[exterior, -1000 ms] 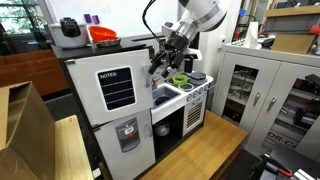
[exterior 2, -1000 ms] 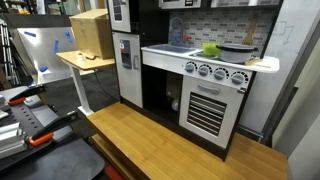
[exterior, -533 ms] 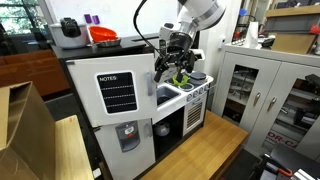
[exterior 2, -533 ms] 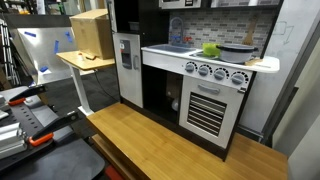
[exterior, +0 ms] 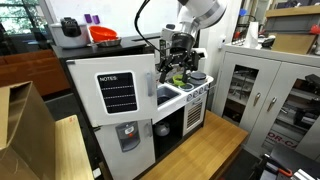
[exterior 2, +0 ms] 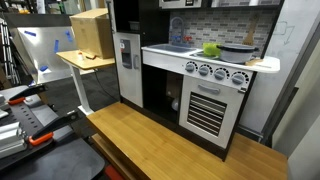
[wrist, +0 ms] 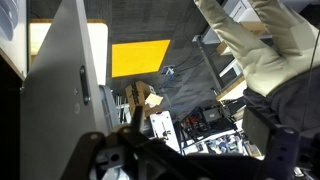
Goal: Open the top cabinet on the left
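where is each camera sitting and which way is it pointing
Exterior view: off the fridge side, facing the top cabinet; arm and gripper show.
Exterior view: low across a wooden table, facing the oven door; no robot visible.
Wrist view: close beside a white panel; gripper at bottom.
Both exterior views share the green object.

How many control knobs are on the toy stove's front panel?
4, in a row above the oven door: leftmost knob, second knob, third knob, rightmost knob. None seems hidden.
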Motion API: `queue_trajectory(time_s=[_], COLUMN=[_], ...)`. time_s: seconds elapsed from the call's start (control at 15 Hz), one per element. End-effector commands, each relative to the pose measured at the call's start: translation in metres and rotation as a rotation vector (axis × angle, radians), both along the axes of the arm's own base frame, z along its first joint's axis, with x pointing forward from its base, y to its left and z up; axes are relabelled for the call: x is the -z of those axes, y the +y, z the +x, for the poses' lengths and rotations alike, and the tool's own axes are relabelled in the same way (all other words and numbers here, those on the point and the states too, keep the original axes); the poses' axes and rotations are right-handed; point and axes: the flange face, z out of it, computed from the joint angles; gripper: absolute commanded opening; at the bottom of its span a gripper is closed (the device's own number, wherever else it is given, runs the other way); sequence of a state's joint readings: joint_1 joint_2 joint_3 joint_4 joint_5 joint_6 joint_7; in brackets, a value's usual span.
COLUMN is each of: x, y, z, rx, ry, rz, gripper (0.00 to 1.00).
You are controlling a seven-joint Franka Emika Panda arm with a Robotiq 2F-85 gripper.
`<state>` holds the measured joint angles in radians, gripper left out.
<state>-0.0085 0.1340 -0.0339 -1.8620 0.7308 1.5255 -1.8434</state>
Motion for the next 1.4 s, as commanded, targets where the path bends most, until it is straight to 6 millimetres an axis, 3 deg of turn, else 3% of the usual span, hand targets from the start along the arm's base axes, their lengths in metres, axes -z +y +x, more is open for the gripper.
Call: queue_trajectory(time_s=[0.0,0.27,0.6,0.87,1.2,1.33], x=[-0.013,-0.027,-0.030,-0.029,-0.035,-0.034], y=[-0.023,-0.042,-0.012,0.021,0.014,0.007], z=[-0.002,0.007,0.018,0.005,-0.020,-0.022], rx=[0.057,0.212,0.266,0.057,-0.195,-0.195], ry=[-0.019,-0.088,-0.161,-0.108,-0.019,0.023], rz=[-0.065,-0.091,-0.084,0.012,0.152,0.151], gripper=[1.00,1.00,1.00,1.00,1.00,1.00])
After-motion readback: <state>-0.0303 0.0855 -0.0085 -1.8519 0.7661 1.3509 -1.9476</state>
